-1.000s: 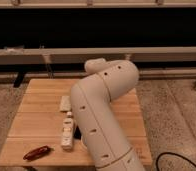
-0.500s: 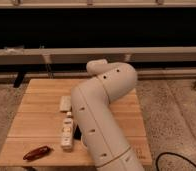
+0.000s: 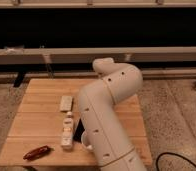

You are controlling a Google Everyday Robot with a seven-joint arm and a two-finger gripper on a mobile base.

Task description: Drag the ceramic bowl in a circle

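From the one camera view we see the big white arm [image 3: 108,117] folding over the wooden table [image 3: 36,120], and down low by its near side sits a dark shape with a pale bit beside it. Whether the claw is spread or pressed together, we cannot tell. The ceramic bowl we cannot find; the arm covers much of the table. Just left of the dark shape lies a small white bottle [image 3: 67,131], beyond it a pale flat packet [image 3: 66,103], and further left and nearer us a dark red object [image 3: 37,152].
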